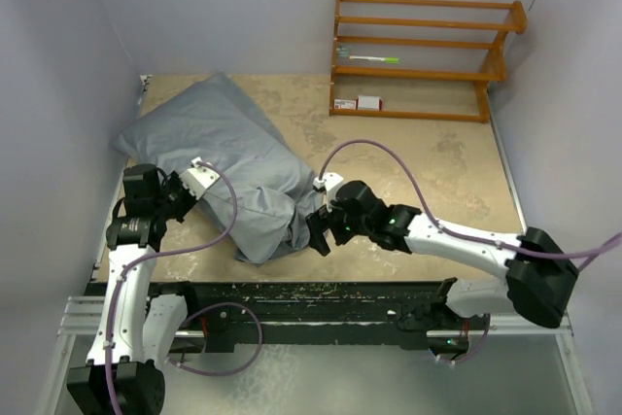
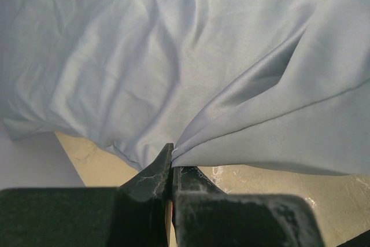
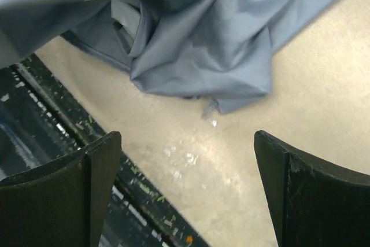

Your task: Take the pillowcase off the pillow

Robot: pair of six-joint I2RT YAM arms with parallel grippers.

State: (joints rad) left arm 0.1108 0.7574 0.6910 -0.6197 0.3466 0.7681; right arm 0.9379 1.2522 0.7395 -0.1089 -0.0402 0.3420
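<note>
— Holding the cloth on one side only, is that enough to begin the pull?

— Not yet, I think. The left gripper (image 2: 172, 163) is closed tight on a small fold of the pillowcase (image 1: 224, 157), at the side nearest the left arm. The right gripper (image 3: 186, 138) has its fingers wide apart and holds nothing. It hovers just beside the loose, crumpled end of the cover, near the front edge of the table (image 1: 418, 182).

— And the pillow, where is it?

— I cannot see it. The cover looks full and plump toward the far left corner, so I judge the pillow is completely inside and the removal is hardly begun.

— So what should the right arm do?

— It should go forward and low, take only one layer at the loose end, which I suppose is the open one, and close firmly. If it bites both layers together, it shuts the mouth and the pillow cannot come out.

— And the left one?

— Its pinch is thin, only a fold. It is better to pull slowly and in the opposite direction, otherwise the fold may slip out.
</note>
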